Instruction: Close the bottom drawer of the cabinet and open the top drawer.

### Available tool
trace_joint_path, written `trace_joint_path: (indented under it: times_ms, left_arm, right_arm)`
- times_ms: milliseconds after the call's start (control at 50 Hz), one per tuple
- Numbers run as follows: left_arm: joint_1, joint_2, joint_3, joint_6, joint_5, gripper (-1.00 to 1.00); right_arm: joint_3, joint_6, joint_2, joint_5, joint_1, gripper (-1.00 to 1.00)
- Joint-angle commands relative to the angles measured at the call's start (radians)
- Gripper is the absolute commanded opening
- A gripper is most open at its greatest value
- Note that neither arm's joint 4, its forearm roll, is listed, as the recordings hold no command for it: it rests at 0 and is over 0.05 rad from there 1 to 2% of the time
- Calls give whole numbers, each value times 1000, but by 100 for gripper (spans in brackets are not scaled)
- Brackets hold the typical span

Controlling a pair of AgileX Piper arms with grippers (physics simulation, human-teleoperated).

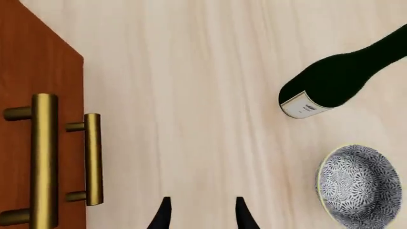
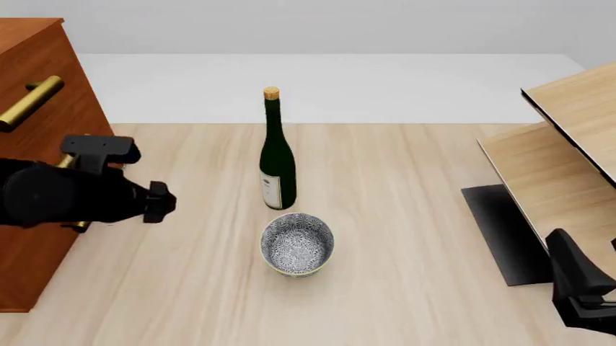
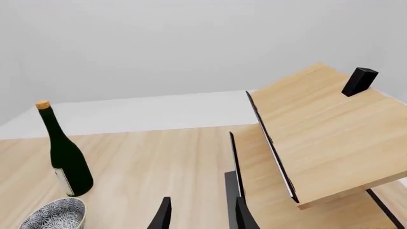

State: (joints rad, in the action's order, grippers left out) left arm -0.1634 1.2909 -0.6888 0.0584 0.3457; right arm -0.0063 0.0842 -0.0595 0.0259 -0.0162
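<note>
Both jaws are seen parted and empty, each pair of fingertips standing apart over bare tabletop.

Left gripper (image 1: 200, 214) is held just beside the cabinet (image 2: 39, 72), which stands at the table's left edge; the right gripper (image 3: 200, 214) is parked well apart, by the slanted panels (image 3: 324, 133). Nearest the front camera lies the bowl (image 2: 297, 244), then the bottle (image 2: 277, 162). Two brass handles (image 1: 45, 157) are shown by the left wrist view; in the front view the arm hides the lower drawers, so which drawer each serves cannot be told. A wrong handle may be taken for that reason, and a wide swing could topple the bottle.
</note>
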Motion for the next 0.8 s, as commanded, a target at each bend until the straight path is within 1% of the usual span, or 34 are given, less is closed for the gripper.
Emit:
trace_joint_path:
  times_ms: [20,40,80,160,240,320,380,420,460,480,560,600,620,640,680,700,740,760,780,800]
  left_arm:
    - [-39,-37,-107,-53,48,100]
    - [-36,-38,-113,-64,54,100]
    - [-54,-40,-132,-31,67,100]
    - [-60,-60,-171,-55,82,100]
    - [-63,-76,-237,-91,106,100]
    - [-83,-73,-274,-83,117,100]
    - [-77,-79,-300,-141,114,100]
    - [-69,-80,-311,-159,116,100]
    - [-62,-93,-335,-212,119,100]
    - [-64,-94,-340,-218,120,100]
    - [-62,-122,-374,-329,116,100]
    - [-77,-115,-396,-331,125,100]
    - [-67,-121,-388,-375,119,100]
    - [-61,-121,-388,-391,116,100]
    - [-85,-130,-381,-428,93,100]
    - [-54,-131,-359,-483,82,100]
    - [-72,-133,-348,-515,67,100]
    - [-58,-140,-333,-547,54,100]
    - [-51,-146,-307,-603,35,100]
    - [-31,-169,-261,-689,-9,100]
  right_arm:
    - [0,5,0,1,0,100]
    - [0,6,0,1,0,100]
    - [1,5,0,1,0,100]
    - [0,5,1,0,-1,100]
    - [0,5,1,0,-1,100]
    - [0,7,-4,5,2,100]
    - [0,7,-6,6,3,100]
    - [0,7,-8,8,3,100]
    - [-1,9,-8,8,3,100]
    - [-1,9,-8,8,3,100]
    - [-1,11,-11,11,4,100]
    - [-1,11,-13,12,3,100]
    - [-1,11,-13,12,3,100]
    - [-1,11,-15,14,3,100]
    - [-1,11,-17,16,3,100]
    - [-1,11,-18,16,3,100]
    - [0,11,-19,18,4,100]
    - [0,11,-20,18,4,100]
    - [0,11,-21,20,4,100]
    - [0,11,-23,22,4,100]
